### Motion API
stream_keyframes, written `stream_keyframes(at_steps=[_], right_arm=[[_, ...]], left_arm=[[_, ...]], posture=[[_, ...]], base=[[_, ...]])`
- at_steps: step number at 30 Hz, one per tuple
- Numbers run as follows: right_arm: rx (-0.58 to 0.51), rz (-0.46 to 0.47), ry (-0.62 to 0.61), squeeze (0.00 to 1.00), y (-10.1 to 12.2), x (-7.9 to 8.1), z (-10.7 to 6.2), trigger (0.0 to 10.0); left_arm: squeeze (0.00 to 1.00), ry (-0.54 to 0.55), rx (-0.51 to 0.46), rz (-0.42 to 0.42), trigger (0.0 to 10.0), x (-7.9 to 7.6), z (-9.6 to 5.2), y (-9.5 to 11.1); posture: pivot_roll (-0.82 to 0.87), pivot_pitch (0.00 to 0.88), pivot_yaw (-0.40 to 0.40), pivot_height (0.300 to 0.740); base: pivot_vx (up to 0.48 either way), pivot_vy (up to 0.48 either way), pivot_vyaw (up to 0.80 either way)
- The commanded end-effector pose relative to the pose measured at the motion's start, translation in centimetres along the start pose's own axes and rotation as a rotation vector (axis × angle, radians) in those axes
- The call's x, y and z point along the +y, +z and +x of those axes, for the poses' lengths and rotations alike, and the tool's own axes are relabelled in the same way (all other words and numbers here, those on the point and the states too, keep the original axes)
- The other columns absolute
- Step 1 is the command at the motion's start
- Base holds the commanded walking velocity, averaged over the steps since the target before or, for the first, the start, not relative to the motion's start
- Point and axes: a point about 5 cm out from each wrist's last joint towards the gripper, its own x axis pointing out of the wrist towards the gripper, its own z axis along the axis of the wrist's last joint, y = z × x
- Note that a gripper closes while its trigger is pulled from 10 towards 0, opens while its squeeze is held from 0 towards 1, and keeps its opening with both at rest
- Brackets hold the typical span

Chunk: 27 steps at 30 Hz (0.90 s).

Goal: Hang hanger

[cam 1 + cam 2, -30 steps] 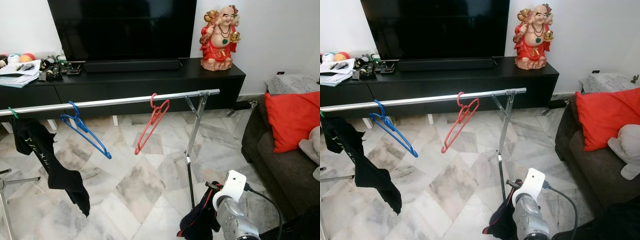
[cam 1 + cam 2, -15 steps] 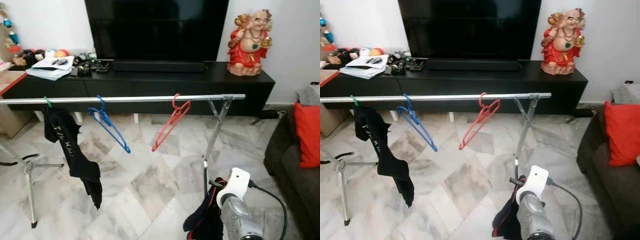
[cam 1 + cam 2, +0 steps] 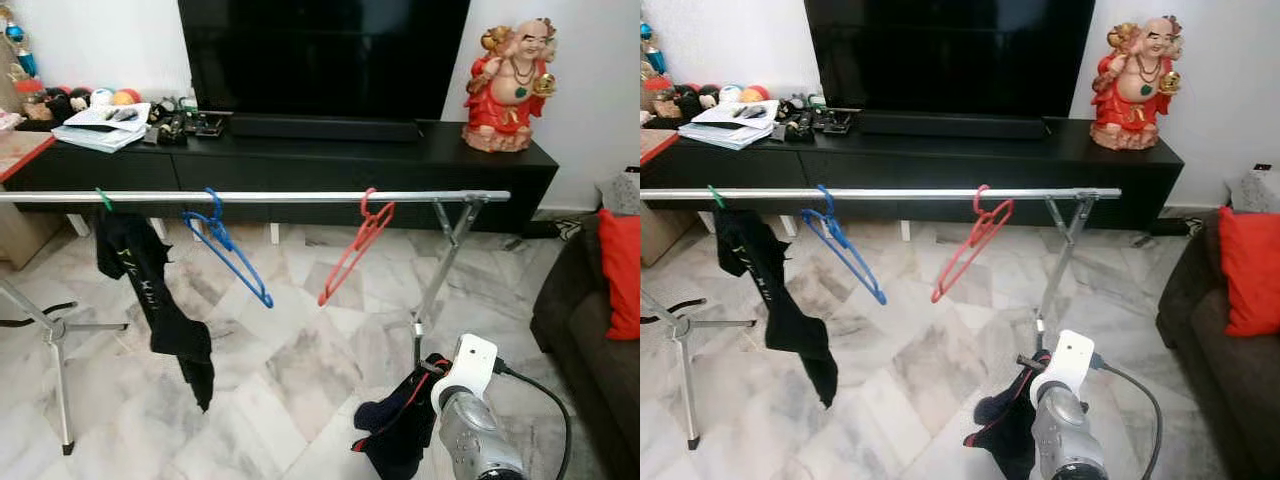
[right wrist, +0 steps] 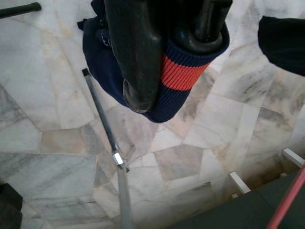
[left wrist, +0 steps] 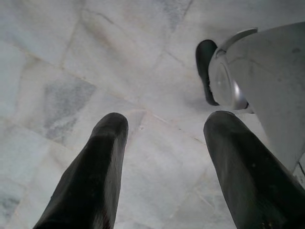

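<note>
Clamping a navy garment [image 4: 186,71], the right end effector [image 4: 167,62] sits below the rail [image 3: 300,197].

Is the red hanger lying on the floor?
No, the red hanger hangs by its hook from the silver rail, to the right of the blue hanger, well above the marble floor.

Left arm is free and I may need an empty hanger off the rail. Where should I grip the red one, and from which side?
Take the red hanger by its long sloping arm just below the hook, probably coming in from the robot's side of the rail. It hangs tilted and apart from the blue hanger, so the open left gripper could close across that thin bar, then lift to clear the hook.
</note>
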Motion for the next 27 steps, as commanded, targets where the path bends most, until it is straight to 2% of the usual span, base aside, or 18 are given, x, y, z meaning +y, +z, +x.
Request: stream_keyframes(at_steps=[1, 27], right_arm=[[-0.026, -0.011, 0.006, 0.00, 0.69, 0.32, 0.12, 10.0], [-0.010, -0.020, -0.001, 0.00, -0.05, 0.32, 0.24, 10.0]], left_arm=[[0.00, 0.009, 0.016, -0.020, 10.0, 0.25, -0.06, -0.34], [0.00, 0.037, 0.002, -0.022, 10.0, 0.73, -0.13, -0.33]], posture=[[0.13, 0.000, 0.009, 0.740], [0.14, 0.000, 0.024, 0.740]], base=[[0.000, 0.311, 0.00], [0.000, 0.293, 0.00]])
